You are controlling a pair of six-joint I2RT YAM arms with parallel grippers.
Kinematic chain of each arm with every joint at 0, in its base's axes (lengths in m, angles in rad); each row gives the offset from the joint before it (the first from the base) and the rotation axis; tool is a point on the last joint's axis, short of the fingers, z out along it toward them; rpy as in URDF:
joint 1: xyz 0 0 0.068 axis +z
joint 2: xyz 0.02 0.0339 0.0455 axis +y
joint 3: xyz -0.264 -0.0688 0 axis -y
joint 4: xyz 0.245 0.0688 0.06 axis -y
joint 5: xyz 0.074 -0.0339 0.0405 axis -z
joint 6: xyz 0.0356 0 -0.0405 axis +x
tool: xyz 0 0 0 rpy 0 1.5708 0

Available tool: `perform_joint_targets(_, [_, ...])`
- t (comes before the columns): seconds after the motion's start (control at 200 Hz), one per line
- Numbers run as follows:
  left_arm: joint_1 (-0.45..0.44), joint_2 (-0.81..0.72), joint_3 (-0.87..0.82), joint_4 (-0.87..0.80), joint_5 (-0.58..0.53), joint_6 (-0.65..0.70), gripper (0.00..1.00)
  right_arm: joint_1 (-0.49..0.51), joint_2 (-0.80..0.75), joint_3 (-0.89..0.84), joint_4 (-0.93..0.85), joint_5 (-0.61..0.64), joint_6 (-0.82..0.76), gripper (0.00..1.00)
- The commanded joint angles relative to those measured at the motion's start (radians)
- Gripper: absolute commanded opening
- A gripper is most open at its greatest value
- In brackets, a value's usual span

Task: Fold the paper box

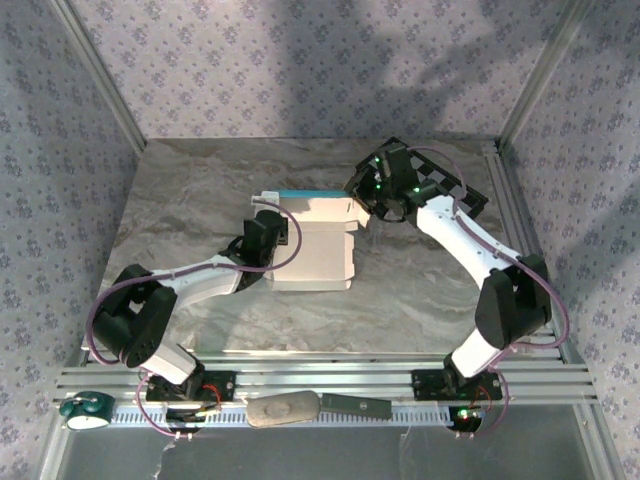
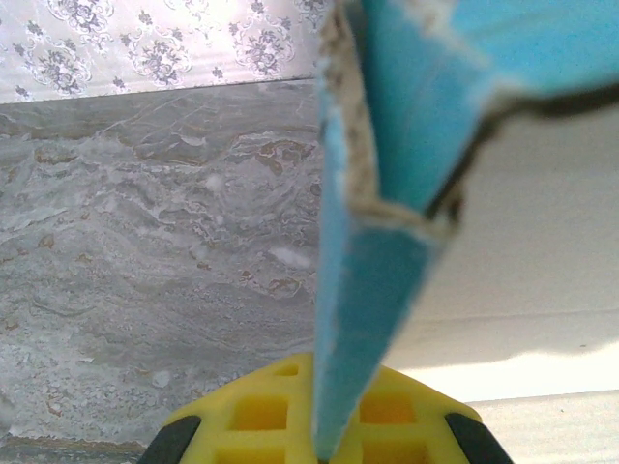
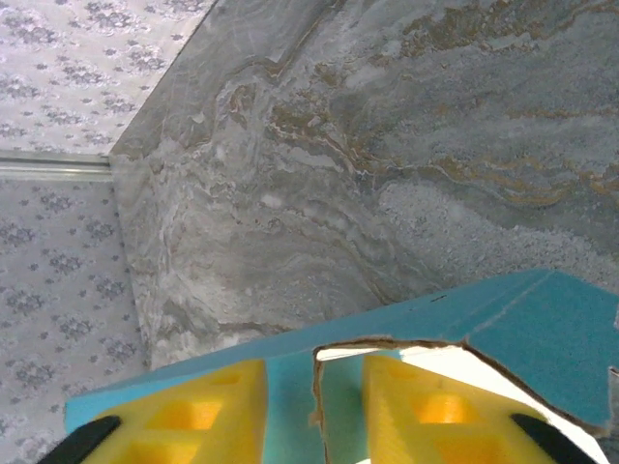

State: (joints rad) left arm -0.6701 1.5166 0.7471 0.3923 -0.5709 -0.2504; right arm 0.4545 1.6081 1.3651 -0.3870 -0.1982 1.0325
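Paper box (image 1: 312, 252) at table (image 1: 200, 190) centre; left hand (image 1: 265, 222) at its left edge, right hand (image 1: 360, 203) at far-right corner; checkerboard (image 1: 447, 188) behind.

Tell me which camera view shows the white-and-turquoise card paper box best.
Top external: the thin white-and-turquoise card paper box shows almost whole, white face up, with a turquoise edge at the far side. The left wrist view gives a close-up of one turquoise flap edge; the right wrist view, a turquoise flap with a slit.

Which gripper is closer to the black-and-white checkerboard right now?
Right. The right gripper is beside the checkerboard's left end, at the paper box's right flap; the left gripper grips its left edge.
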Motion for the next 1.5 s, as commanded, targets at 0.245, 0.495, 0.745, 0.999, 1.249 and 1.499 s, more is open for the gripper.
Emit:
perform_joint_targets(0.245, [-0.008, -0.010, 0.025, -0.025, -0.019, -0.024, 0.00, -0.004, -0.014, -0.051, 0.102, -0.016, 0.074, 0.07])
perform_joint_targets(0.495, [-0.006, -0.007, 0.100, -0.195, -0.021, -0.189, 0.00, -0.010, -0.036, -0.069, 0.187, -0.055, 0.152, 0.00])
perform_joint_targets(0.745, [0.105, -0.085, 0.135, -0.332, 0.169, -0.331, 0.00, -0.050, -0.294, -0.145, 0.114, 0.030, -0.045, 0.52])
perform_joint_targets(0.999, [0.258, -0.192, 0.129, -0.375, 0.446, -0.439, 0.00, -0.205, -0.551, -0.500, 0.273, -0.106, -0.090, 0.43])
perform_joint_targets(1.249, [0.365, -0.283, 0.038, -0.284, 0.654, -0.531, 0.00, -0.229, -0.415, -0.533, 0.408, -0.281, -0.042, 0.35])
perform_joint_targets(1.499, [0.402, -0.251, 0.005, -0.209, 0.791, -0.602, 0.00, -0.150, -0.325, -0.453, 0.490, -0.277, 0.051, 0.41])
